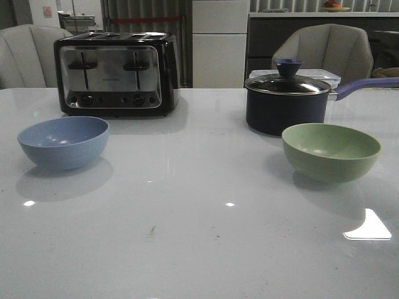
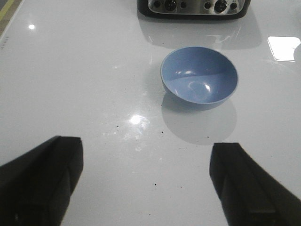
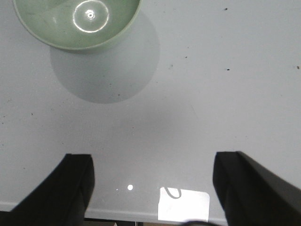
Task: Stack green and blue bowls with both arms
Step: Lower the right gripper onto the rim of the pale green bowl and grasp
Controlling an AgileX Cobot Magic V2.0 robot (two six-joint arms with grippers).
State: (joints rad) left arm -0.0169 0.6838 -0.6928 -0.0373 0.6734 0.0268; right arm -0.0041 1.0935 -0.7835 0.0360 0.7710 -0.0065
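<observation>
The dusty blue bowl (image 1: 63, 142) stands upright and empty on the white table's left side. The pale green bowl (image 1: 331, 151) stands upright and empty on the right side. Neither arm shows in the front view. In the left wrist view my left gripper (image 2: 146, 155) is open and empty above bare table, short of the blue bowl (image 2: 199, 77). In the right wrist view my right gripper (image 3: 153, 169) is open and empty over the table's edge, well short of the green bowl (image 3: 77, 23), which is partly cut off by the frame.
A black and chrome toaster (image 1: 116, 73) stands behind the blue bowl. A dark navy lidded saucepan (image 1: 287, 103) with a long handle stands behind the green bowl. Chairs (image 1: 327, 53) stand beyond the table's far edge.
</observation>
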